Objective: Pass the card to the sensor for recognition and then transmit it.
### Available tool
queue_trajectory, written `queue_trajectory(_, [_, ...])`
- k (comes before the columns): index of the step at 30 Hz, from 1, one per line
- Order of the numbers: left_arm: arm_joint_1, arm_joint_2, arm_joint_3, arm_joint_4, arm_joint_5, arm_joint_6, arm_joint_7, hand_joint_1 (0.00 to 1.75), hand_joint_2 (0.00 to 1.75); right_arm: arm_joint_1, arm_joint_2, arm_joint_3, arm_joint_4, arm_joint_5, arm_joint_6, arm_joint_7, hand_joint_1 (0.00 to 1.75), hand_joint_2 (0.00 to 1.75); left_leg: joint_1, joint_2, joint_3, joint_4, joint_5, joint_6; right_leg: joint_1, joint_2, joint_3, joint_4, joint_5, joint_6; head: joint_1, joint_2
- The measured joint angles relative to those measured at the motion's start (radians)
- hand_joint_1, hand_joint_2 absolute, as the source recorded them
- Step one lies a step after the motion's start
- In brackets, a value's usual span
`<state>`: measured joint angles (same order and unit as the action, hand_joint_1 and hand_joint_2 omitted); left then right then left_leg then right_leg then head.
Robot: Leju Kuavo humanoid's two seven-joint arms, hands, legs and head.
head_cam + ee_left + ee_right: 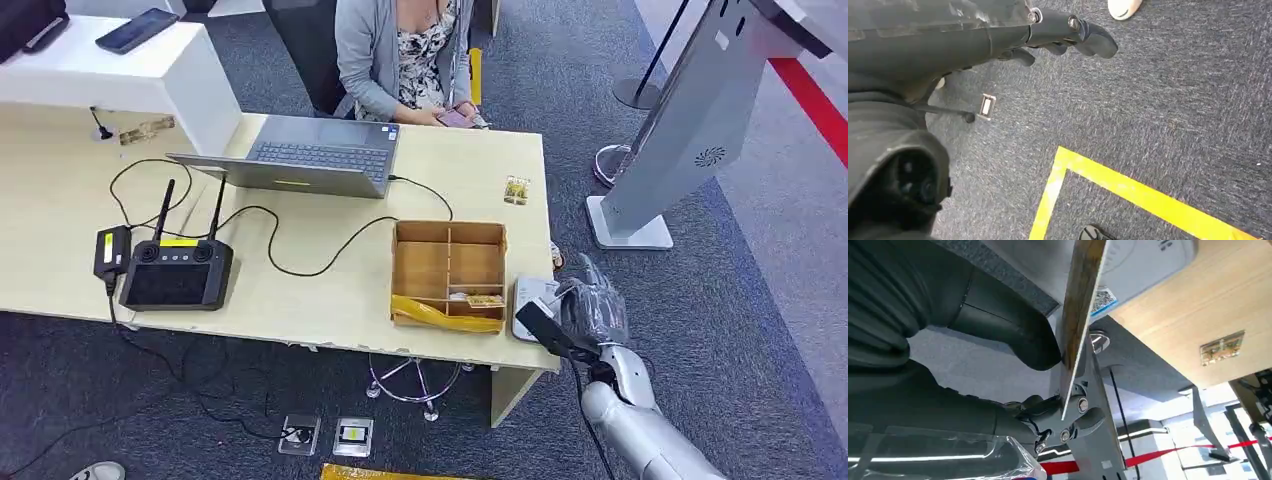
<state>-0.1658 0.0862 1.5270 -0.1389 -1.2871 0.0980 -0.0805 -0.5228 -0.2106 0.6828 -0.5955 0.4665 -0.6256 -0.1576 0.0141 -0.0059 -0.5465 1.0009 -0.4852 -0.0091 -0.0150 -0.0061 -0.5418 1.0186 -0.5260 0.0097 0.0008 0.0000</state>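
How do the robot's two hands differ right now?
The right hand is raised at the desk corner by the white sensor; the left hand hangs over the grey carpet. The right hand pinches a card between thumb and fingers; the left holds nothing, fingers extended. Both are dark grey.
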Motion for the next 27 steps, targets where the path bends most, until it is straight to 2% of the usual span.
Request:
queue_trajectory(19, [0.0,-0.007,0.001,0.0,0.0,-0.002,-0.001,0.0,0.0,-0.065,0.012,0.002,0.061,-0.003,-0.002,-0.01,1.75,1.75,0.0,0.0,0.0,0.0,0.0,0.0,0.0,0.0,0.0,0.0,0.0,0.0,0.0,0.0])
queue_trajectory(27, [0.0,-0.006,0.0,0.0,-0.012,-0.026,-0.003,0.0,0.0,-0.132,0.012,0.011,0.009,0.047,0.007,0.04,1.75,1.75,0.0,0.0,0.0,0.0,0.0,0.0,0.0,0.0,0.0,0.0,0.0,0.0,0.0,0.0])
